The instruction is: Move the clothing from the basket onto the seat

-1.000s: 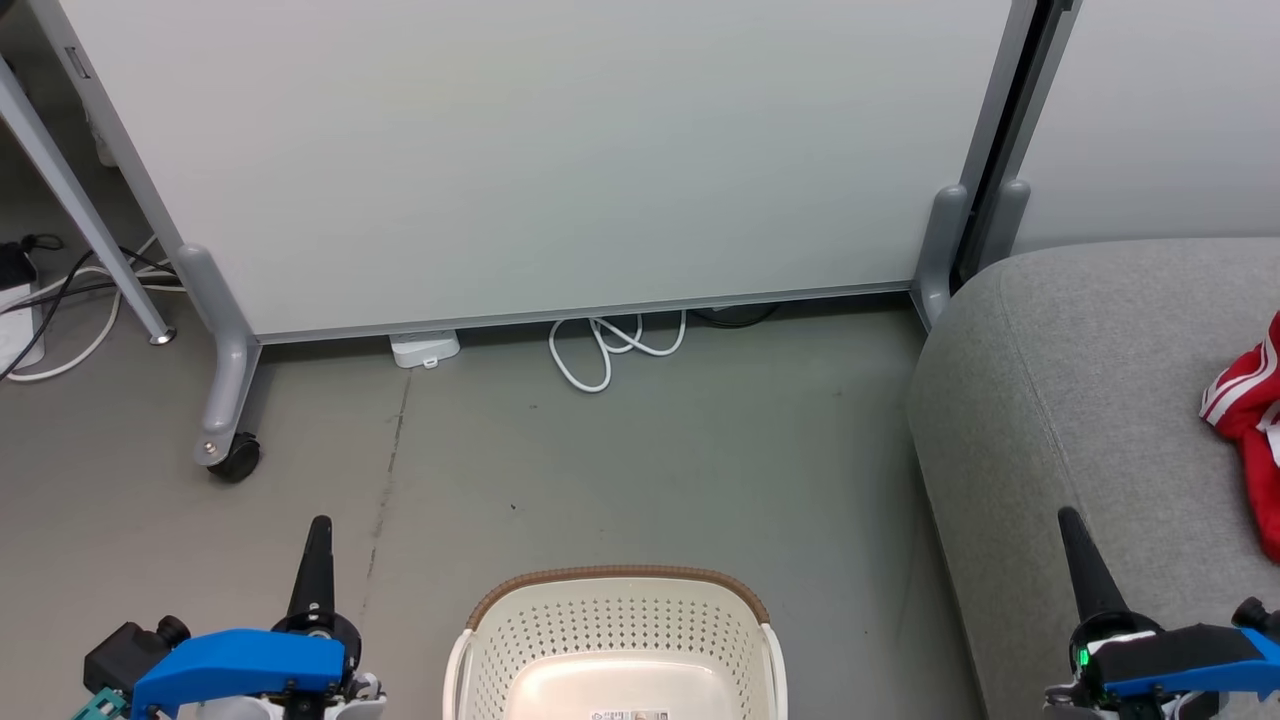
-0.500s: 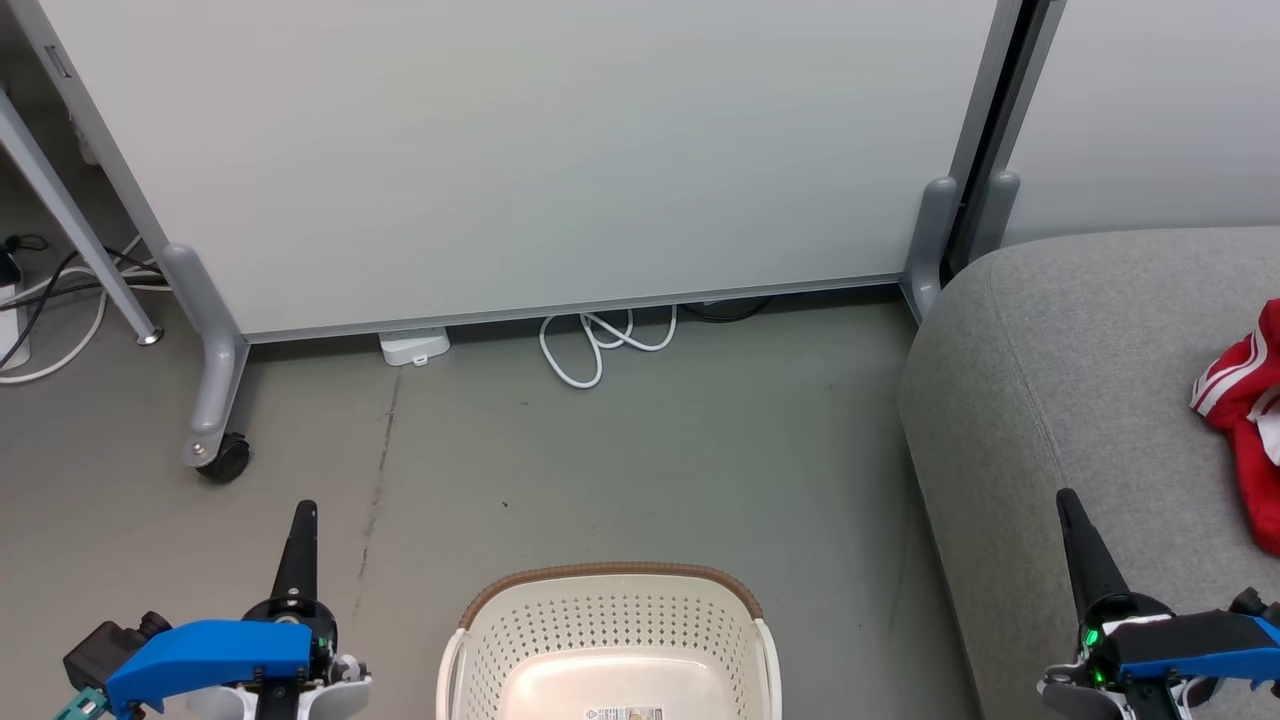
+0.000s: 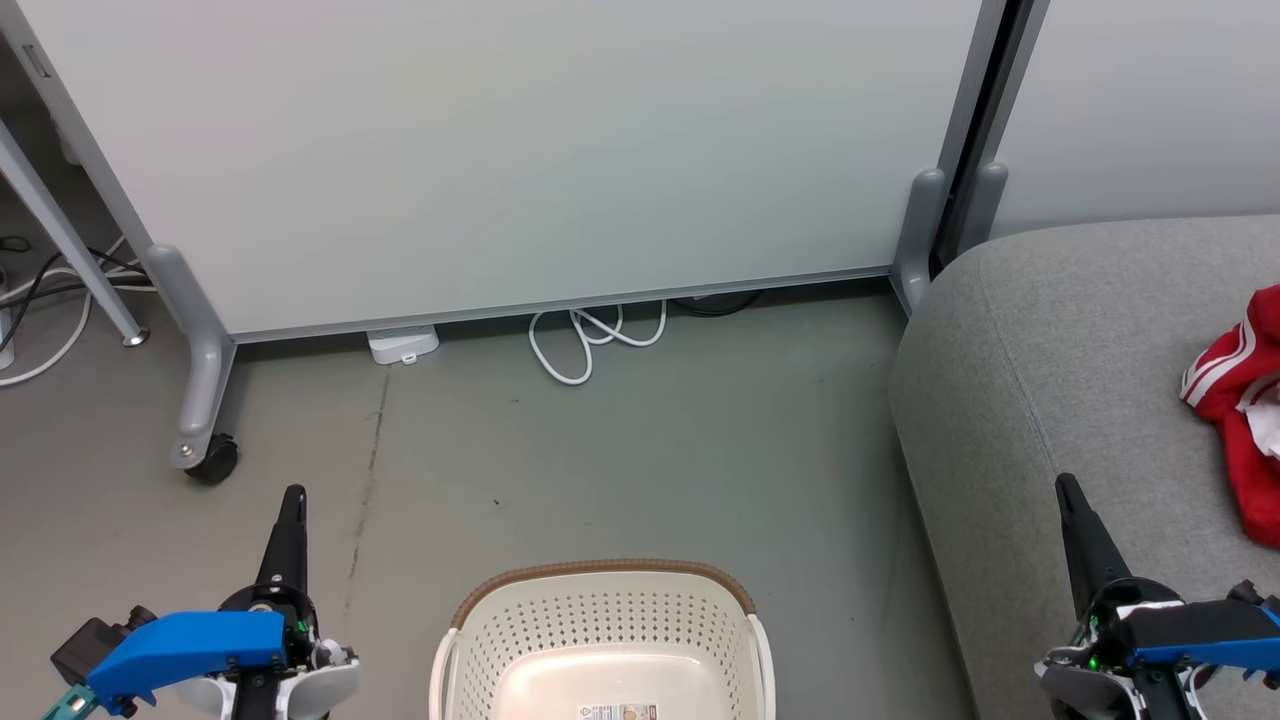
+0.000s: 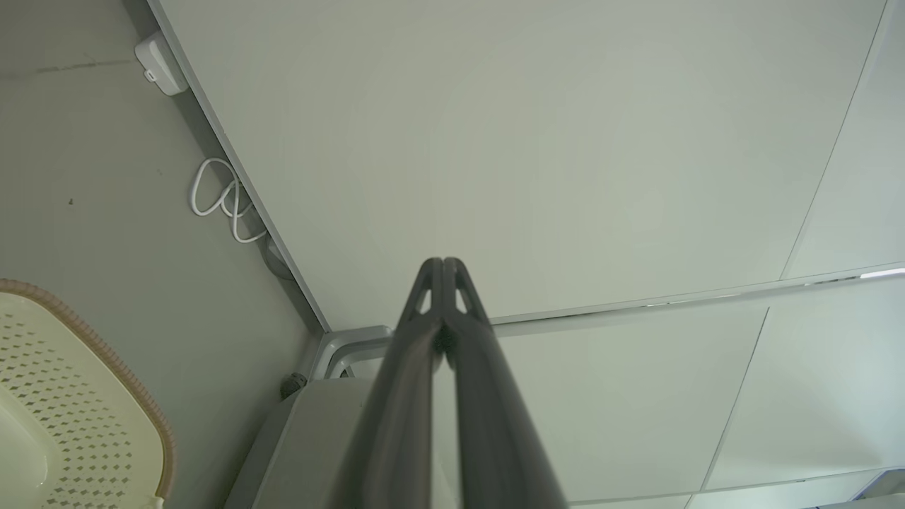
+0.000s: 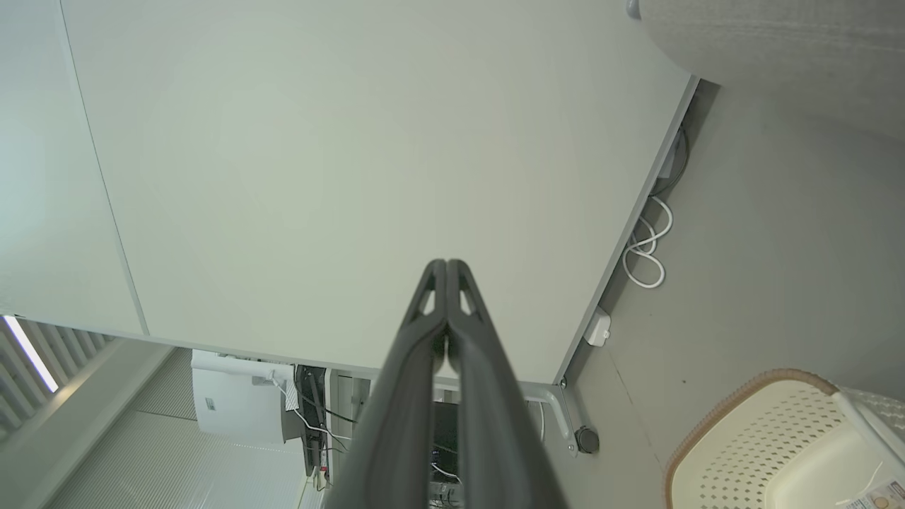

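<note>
Closed left pincer (image 3: pixel 291 497) and right pincer (image 3: pixel 1066 487) flank basket (image 3: pixel 600 569).

The basket (image 3: pixel 600 620) is cream-white with a dotted hole pattern and a brown woven-look rim. The clothing (image 3: pixel 1255 490) is bright red with white stripes. The seat (image 3: pixel 1040 350) is a plain grey weave. The floor (image 3: pixel 650 450) is dull grey and the cable (image 3: pixel 590 338) is white. The left hand (image 3: pixel 292 495) and right hand (image 3: pixel 1064 485) both have black fingers and blue casings.

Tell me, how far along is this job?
Red clothing already lies on the grey seat; the basket shows no clothes inside. Nothing in hand: left gripper and right gripper are shut, empty. Left: probably nothing, though the basket's near end is out of frame.
</note>
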Controlling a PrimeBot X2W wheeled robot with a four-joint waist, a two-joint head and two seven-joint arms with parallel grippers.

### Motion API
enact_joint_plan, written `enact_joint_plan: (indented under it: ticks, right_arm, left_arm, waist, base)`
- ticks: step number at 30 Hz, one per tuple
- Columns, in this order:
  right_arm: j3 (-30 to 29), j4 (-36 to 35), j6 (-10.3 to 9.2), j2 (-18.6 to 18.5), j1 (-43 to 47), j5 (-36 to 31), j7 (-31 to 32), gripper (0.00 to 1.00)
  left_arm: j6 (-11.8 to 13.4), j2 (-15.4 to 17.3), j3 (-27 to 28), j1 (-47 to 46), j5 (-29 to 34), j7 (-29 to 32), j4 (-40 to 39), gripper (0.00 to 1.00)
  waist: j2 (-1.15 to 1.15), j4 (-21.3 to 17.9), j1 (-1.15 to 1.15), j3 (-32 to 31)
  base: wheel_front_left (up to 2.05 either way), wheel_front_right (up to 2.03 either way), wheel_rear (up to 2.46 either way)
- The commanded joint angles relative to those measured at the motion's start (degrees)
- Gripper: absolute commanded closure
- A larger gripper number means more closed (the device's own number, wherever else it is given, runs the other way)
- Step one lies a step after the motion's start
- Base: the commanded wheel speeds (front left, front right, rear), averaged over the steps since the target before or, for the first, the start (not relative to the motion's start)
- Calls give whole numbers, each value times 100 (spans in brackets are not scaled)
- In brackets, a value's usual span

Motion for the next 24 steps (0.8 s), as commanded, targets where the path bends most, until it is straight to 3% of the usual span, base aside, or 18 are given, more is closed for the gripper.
enact_joint_plan:
  ticks: [1,24]
  right_arm:
    - [9,-5,13,-38,-99,140,28,100]
    - [25,26,14,-42,-246,1023,176,100]
  left_arm:
    - [-16,18,57,-102,-120,36,-57,100]
    - [-20,0,244,-157,-911,276,-201,100]
  waist:
    - [0,-8,0,5]
    - [0,-124,0,67]
  base:
    - [0,0,0]
    - [0,0,0]
